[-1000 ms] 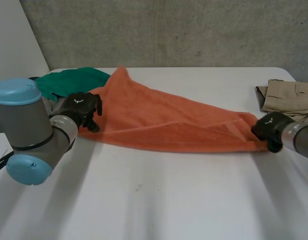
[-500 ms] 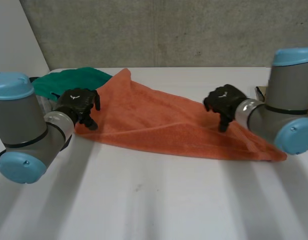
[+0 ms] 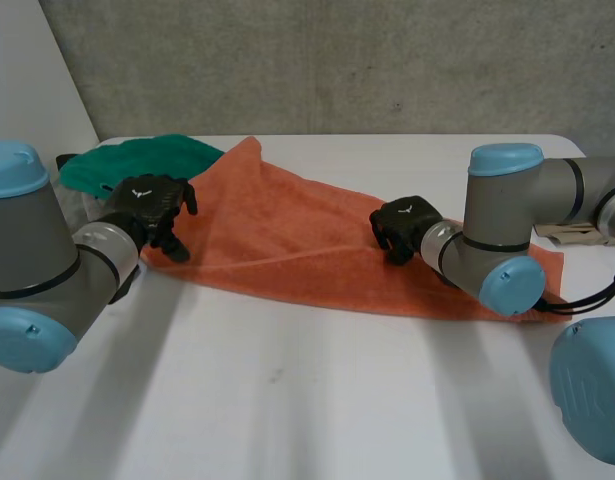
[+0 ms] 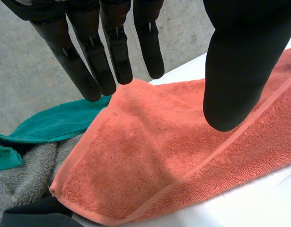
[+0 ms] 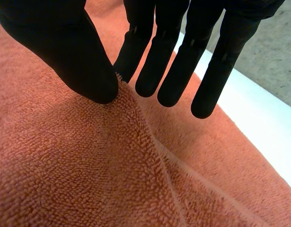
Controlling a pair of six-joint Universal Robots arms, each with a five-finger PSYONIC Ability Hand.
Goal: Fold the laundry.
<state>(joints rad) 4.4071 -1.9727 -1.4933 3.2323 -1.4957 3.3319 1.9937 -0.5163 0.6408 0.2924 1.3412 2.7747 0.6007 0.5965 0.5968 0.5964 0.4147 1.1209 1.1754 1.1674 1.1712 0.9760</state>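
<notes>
An orange towel point(image 3: 287, 240) lies spread across the white table point(image 3: 287, 400), its far corner pointing at the wall. My left hand point(image 3: 147, 205) hovers over the towel's left end with straight fingers point(image 4: 88, 61) and the thumb held apart, touching nothing; the towel's left corner point(image 4: 150, 161) lies below them. My right hand point(image 3: 402, 228) rests on the middle of the towel, right of centre. In its wrist view the thumb point(image 5: 65, 47) and a finger pinch a raised ridge of the orange towel point(image 5: 88, 165) between them.
A green cloth point(image 3: 137, 160) lies at the back left, beside a grey cloth point(image 4: 22, 175) and a dark one point(image 4: 36, 215) near the towel's left corner. A beige garment point(image 3: 587, 232) sits at the right edge, behind my right arm.
My right hand left the towel's right end, swung left to its middle and came down on a ridge of cloth. My left hand's fingers have straightened a little above the left end.
</notes>
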